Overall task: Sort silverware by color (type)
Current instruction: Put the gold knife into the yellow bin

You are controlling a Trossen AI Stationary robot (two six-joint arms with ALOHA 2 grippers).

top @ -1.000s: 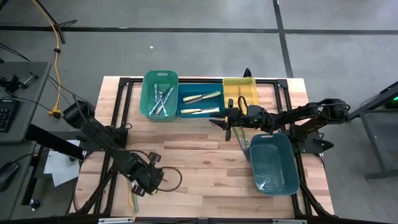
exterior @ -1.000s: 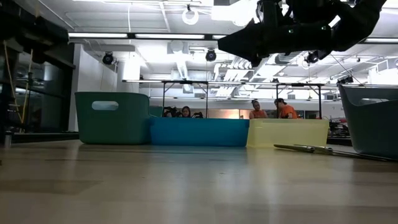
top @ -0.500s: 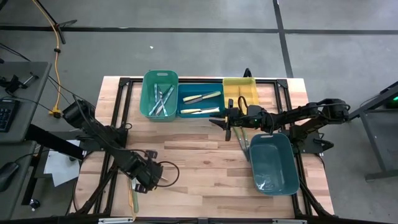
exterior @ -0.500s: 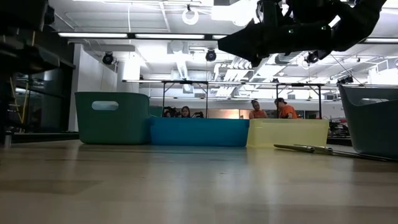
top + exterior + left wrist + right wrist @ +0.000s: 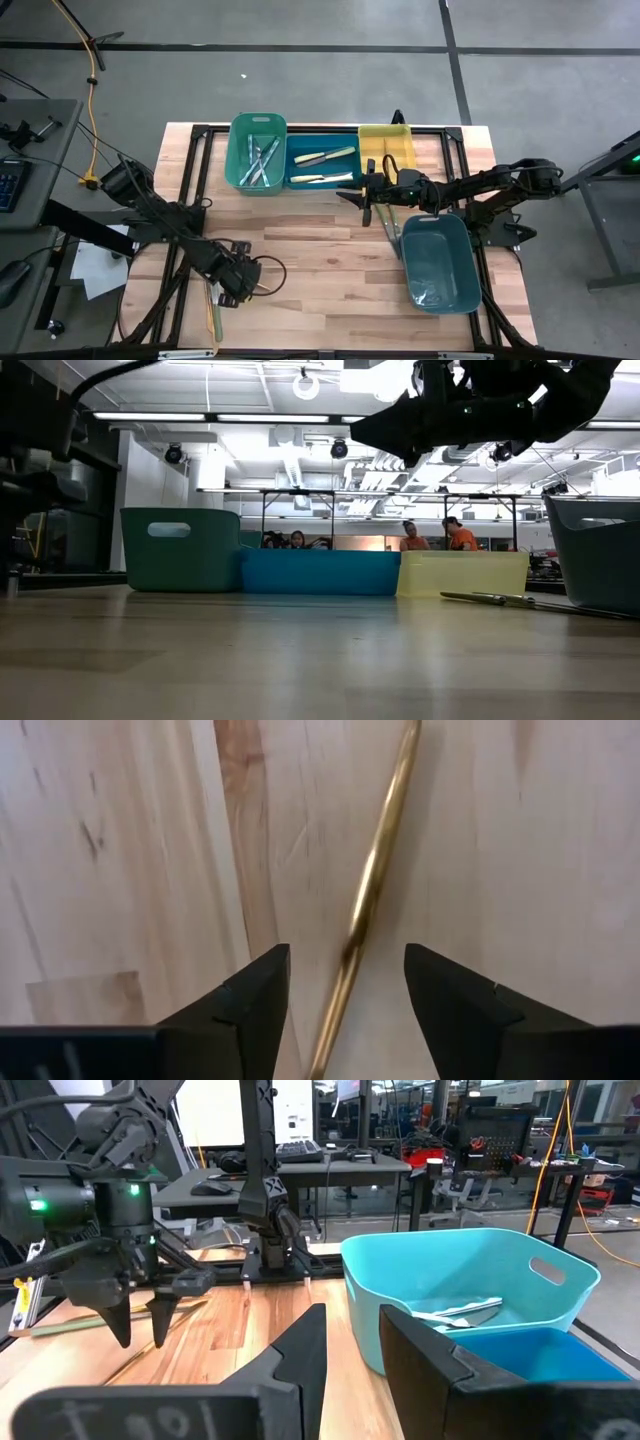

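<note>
Plainly, the risk lies with the left gripper, which hangs low over the wooden surface near its front left corner. Its two dark fingers stand wide apart, and a thin, shiny gold utensil lies flat on the wood between them, running on ahead past the tips. Neither finger appears to touch it. Because the handle runs lengthwise through the gap, it sits closer to one finger than the other, so a closing move would likely nudge it sideways or roll it before both pads meet. A thin handle flat on wood also leaves little to get under, so the fingers could scrape the surface or pinch only an edge and let it slip on the lift.

The right gripper waits high above the far middle of the surface, beside the yellow bin. Its fingers are partly apart, with nothing between them.

Sorted silverware already lies in the green bin and the blue bin, well ahead of the left fingers. Two more utensils lie loose on the surface just below the right fingers, beside a large teal bin.
</note>
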